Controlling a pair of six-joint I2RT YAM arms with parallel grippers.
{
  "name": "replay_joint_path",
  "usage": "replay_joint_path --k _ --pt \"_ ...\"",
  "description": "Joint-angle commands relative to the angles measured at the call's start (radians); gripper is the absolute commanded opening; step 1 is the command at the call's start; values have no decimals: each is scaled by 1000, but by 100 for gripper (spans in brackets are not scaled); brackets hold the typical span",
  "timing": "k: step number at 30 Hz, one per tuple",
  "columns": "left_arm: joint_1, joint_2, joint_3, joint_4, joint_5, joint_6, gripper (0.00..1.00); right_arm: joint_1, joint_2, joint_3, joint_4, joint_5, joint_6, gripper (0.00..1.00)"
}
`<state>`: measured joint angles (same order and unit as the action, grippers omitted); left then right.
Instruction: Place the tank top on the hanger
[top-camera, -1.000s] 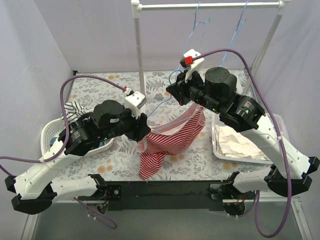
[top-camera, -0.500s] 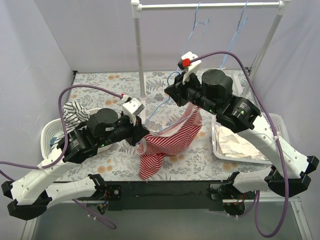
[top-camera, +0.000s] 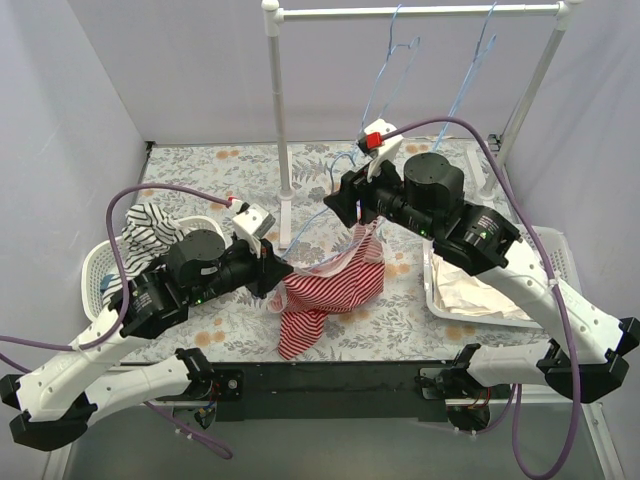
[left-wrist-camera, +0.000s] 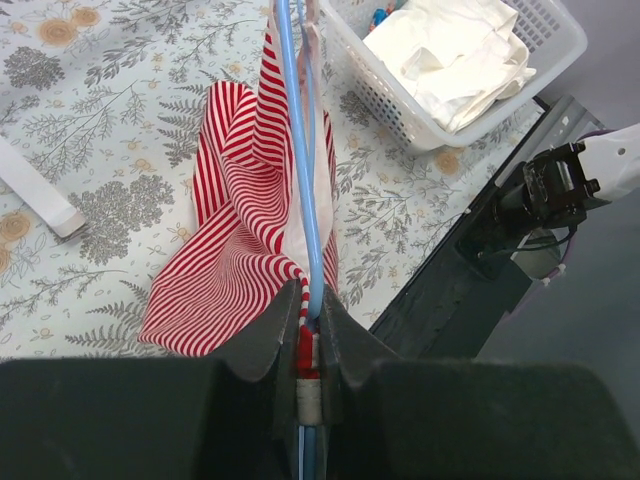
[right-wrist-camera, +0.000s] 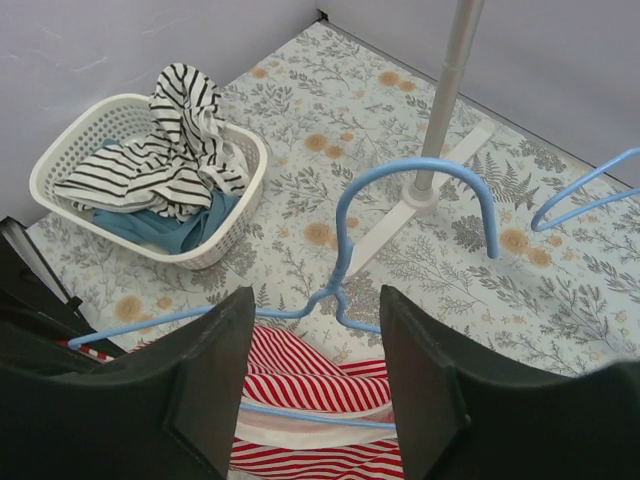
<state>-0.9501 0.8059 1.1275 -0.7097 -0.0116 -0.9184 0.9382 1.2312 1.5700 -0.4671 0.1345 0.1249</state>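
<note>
Your left hand (left-wrist-camera: 308, 308) pinched the thin blue wire hanger (left-wrist-camera: 297, 150) and the narrow-striped tank top (left-wrist-camera: 230, 270). Your right hand (right-wrist-camera: 318, 300) stood apart; grip unclear.

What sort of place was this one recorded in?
Probably a lab mock-up of a laundry corner: a clothes rail, a white laundry basket of garments, and a floral-covered table boxed in by plain walls.

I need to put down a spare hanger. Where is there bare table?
Bare table lies at the back left, between the laundry basket, the rack pole and the wall. A narrower strip runs along the front, between the tank top and the right basket. The middle is crowded with the tank top and hanger.
</note>
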Motion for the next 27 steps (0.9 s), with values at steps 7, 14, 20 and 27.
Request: replay_joint_path --k 7,14,20,27 --pt "5 -82 -29 56 -174 -62 0 5 -146 -128 94 143 33 69" --pt "5 -60 12 76 -371 -80 0 5 -277 -255 148 183 67 77" --pt "5 77 144 104 -497 -21 0 5 -366 -372 150 191 119 77" --pt "4 280 330 167 -657 91 0 5 -440 -502 137 131 197 77"
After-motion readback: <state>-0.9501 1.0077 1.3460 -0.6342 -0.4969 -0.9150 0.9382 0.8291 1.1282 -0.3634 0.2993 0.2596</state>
